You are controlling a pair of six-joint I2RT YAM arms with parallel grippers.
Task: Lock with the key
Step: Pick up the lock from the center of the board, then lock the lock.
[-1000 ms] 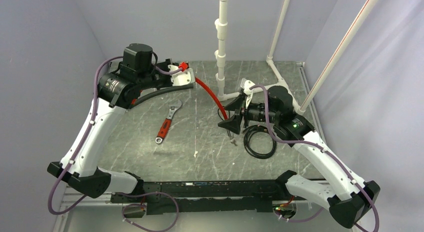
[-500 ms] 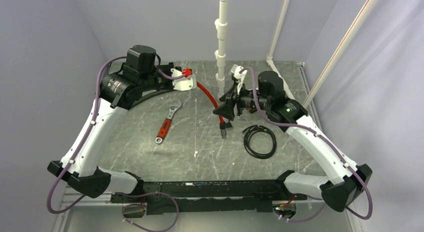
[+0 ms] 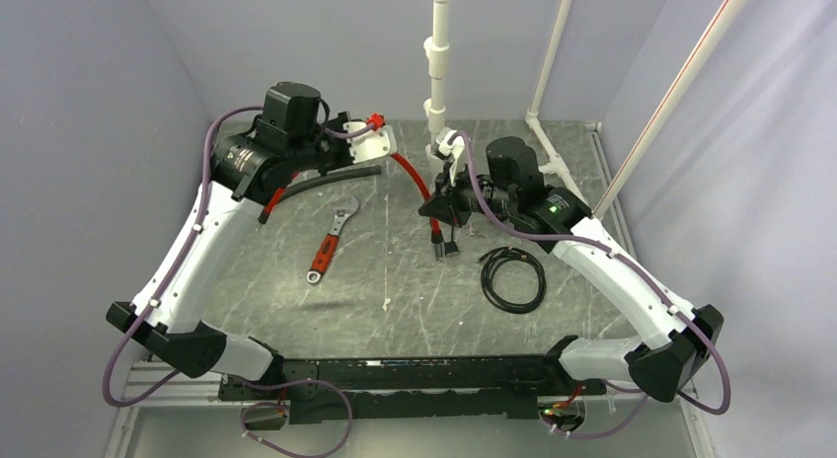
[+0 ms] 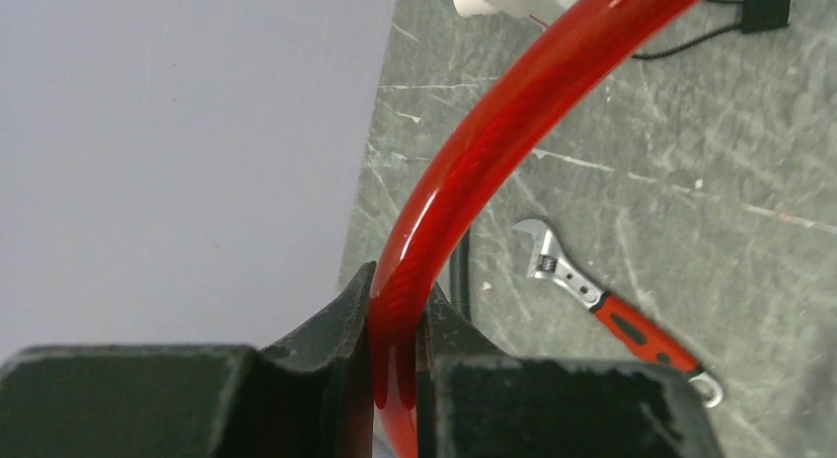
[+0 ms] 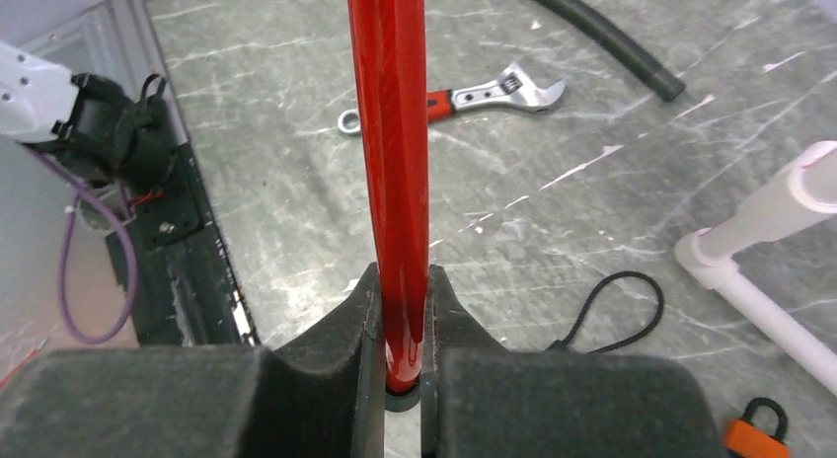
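Two arms stretch a red cable (image 3: 410,179) between them above the scratched table (image 3: 395,300). The left gripper (image 4: 395,320) pinches it near its middle at the back and the right gripper (image 5: 403,310) clamps one end beside the white PVC pipe (image 3: 437,73), apparently to bring the ends together for locking. The key (image 4: 765,9), black-headed on a thin cord, sits just by the right gripper's end, held by neither arm. Whether it rests on the table or dangles cannot be told. The adjustable wrench (image 3: 331,243) and orange padlock (image 5: 755,428) lie apart.

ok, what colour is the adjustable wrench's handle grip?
Red on the silver adjustable wrench; clearest in the left wrist view.
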